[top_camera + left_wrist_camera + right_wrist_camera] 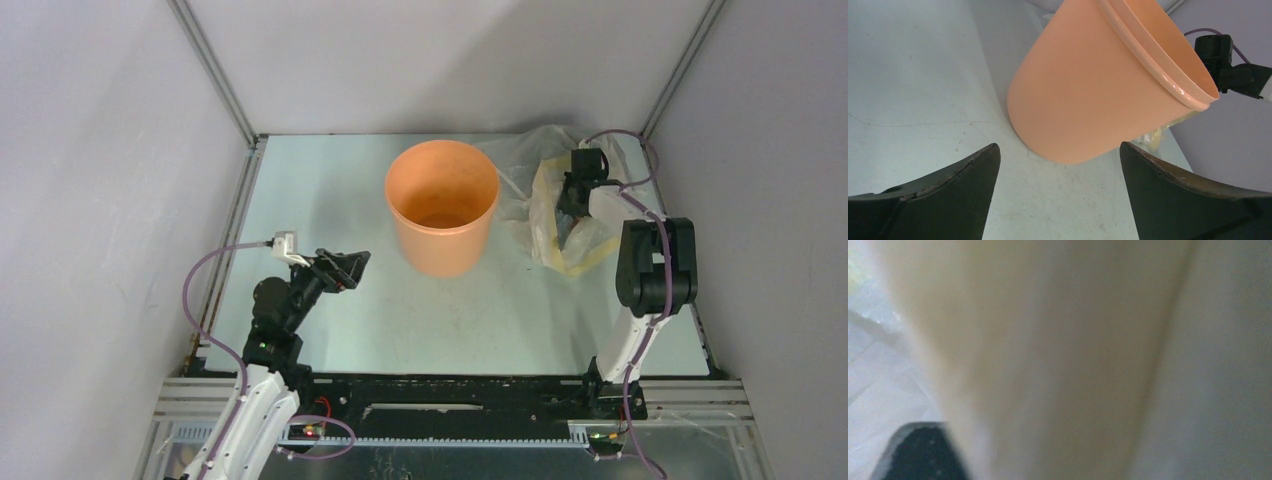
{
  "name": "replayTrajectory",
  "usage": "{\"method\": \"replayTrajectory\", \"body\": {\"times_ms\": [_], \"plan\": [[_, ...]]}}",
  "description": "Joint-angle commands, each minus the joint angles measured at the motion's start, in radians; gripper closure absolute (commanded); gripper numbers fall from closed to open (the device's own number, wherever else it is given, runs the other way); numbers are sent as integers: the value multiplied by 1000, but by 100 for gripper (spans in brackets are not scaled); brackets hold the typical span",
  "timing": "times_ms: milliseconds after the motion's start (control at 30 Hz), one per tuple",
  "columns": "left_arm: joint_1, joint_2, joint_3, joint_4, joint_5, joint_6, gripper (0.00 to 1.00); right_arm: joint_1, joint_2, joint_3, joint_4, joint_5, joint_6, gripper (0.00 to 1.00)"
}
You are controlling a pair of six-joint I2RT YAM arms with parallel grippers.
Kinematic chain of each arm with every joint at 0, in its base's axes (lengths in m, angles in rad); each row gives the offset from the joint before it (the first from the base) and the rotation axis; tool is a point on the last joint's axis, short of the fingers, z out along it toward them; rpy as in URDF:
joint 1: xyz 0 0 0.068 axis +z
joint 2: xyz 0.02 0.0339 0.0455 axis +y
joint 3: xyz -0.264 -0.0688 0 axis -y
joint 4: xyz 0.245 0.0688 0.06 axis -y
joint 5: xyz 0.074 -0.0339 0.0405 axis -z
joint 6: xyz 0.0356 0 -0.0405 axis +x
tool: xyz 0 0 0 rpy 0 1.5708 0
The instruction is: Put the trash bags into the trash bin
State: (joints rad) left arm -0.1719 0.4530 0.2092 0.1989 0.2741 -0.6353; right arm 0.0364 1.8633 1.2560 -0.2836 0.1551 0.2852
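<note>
trash bag (515,190) is thin pale film, crumpled just right of the trash bin (440,245), bunched against a clear-and-yellow bundle (572,252). I'd expect it near weightless, floppy, slick, clingy, so pinch a raised fold on the bin side, clear of the yellow stuff. right gripper (572,205) is down in the plastic, lens smothered, can't tell its jaws or what it has. left gripper (352,266) near-left of bin, jaws wide, holding nothing. bin upright, looks empty

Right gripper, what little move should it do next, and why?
Probably squeeze shut and lift a little. The right gripper is buried in the crumpled plastic beside the orange bucket, film fills its camera, and nothing shows inside the bucket yet.
</note>
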Motion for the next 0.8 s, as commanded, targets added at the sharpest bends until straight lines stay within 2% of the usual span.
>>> {"method": "replayTrajectory", "body": {"times_ms": [0,167,367,567,767], "plan": [[-4,4,12,10,5,23,4,10,-15,49,-38,-8,10,100],[-5,-5,17,2,4,15,4,29,-181,50,-138,-83,39,100],[-6,-4,23,9,7,-4,4,24,-413,97,-291,-280,65,100],[-16,20,41,19,8,-19,5,18,-524,286,-422,-353,53,100],[-37,43,62,20,-10,-24,6,19,-532,532,-472,-458,88,100]]}}
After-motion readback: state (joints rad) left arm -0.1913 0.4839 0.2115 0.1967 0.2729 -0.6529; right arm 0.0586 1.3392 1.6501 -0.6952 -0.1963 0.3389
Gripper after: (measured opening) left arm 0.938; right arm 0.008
